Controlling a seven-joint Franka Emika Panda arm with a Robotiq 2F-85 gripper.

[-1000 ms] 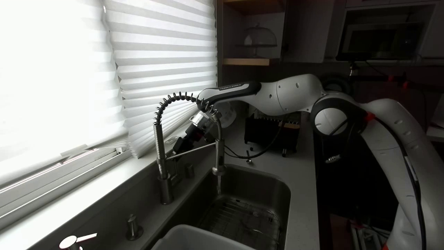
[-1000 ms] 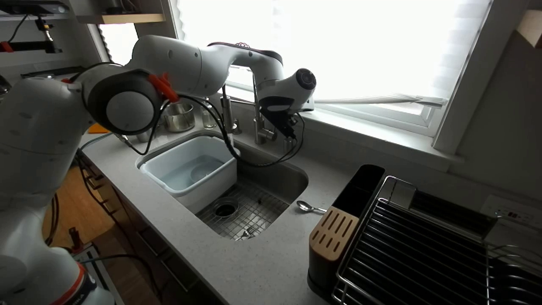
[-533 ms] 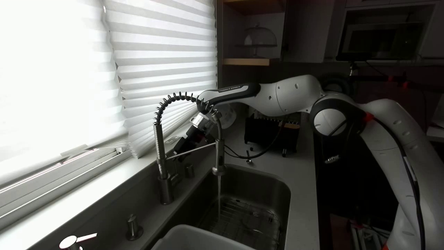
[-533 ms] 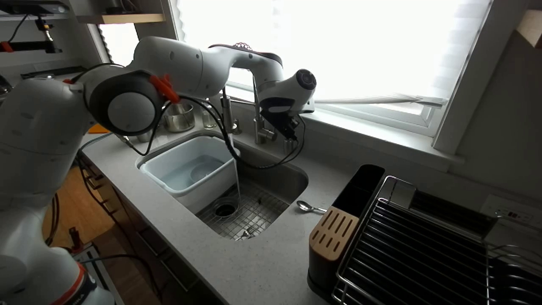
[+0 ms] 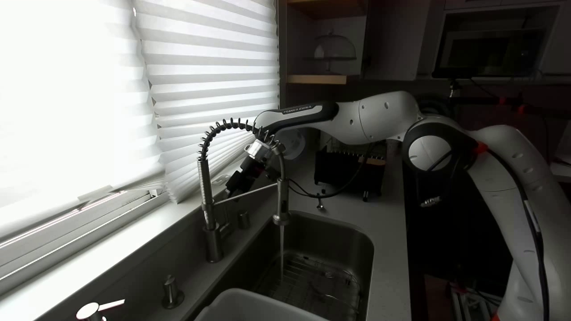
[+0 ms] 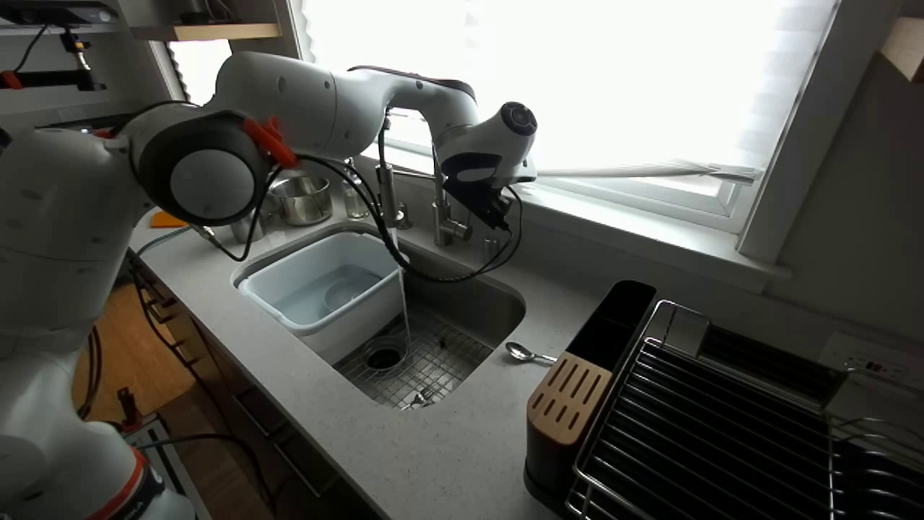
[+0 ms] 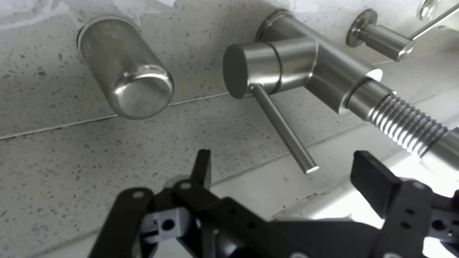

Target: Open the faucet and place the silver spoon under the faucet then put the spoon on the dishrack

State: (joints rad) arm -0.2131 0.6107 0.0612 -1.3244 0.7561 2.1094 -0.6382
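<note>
In the wrist view, the black two-fingered end effector (image 7: 282,162) stands spread wide, holding nothing; the thin steel lever (image 7: 285,130) shows in its gap, touching neither side. It is probably free because clear water (image 5: 282,252) already pours from the tall chrome spring-necked faucet (image 5: 205,187), left of centre in an exterior view. The silver metal spoon (image 6: 520,352) lies right of centre in an exterior view, on the pale tabletop (image 6: 404,462) between steel sink (image 6: 499,314) and black-and-metal wire dishrack (image 6: 715,426), handy, presumably, for both.

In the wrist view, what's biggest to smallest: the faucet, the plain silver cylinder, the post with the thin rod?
1. faucet, partly out of view
2. plain silver cylinder
3. post with the thin rod
</note>
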